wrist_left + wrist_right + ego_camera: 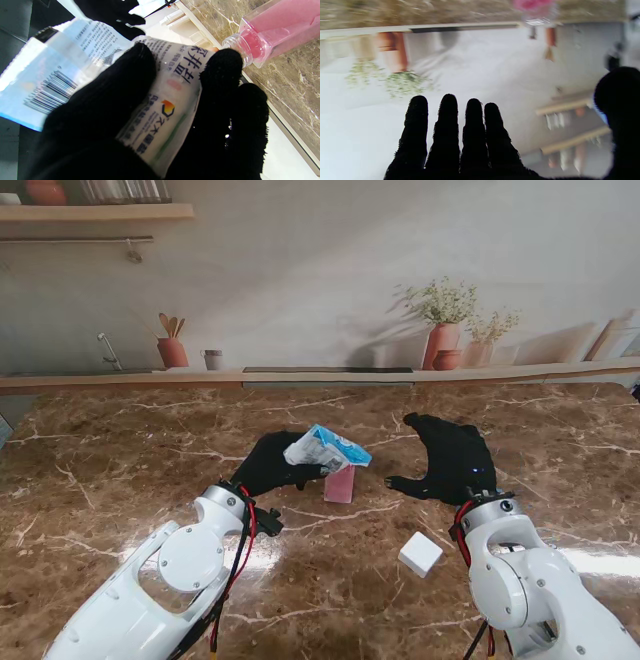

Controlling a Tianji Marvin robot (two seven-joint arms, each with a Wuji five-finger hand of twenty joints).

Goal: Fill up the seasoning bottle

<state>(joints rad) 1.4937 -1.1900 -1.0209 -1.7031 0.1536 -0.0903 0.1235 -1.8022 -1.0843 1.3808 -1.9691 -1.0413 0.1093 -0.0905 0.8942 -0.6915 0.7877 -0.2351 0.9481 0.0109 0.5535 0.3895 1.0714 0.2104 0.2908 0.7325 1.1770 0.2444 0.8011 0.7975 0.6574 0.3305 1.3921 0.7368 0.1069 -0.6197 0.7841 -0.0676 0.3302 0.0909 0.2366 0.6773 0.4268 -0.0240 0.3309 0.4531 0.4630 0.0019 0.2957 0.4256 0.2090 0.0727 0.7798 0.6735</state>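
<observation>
A clear square seasoning bottle (339, 484) with pink contents stands in the middle of the marble table; its open threaded neck (236, 47) shows in the left wrist view. My left hand (268, 464) is shut on a white and blue salt packet (326, 449), tilted over the bottle's top. The packet (165, 100) lies pinched between the black-gloved fingers (117, 92). To the right of the bottle my right hand (452, 459) hovers open, fingers straight and empty (450, 135). The bottle (535, 7) appears blurred in the right wrist view.
A small white cap or block (420, 554) lies on the table near my right forearm. At the back runs a ledge (320, 376) with terracotta pots and plants (442, 340). Brown marble surface (120, 470) stretches to both sides.
</observation>
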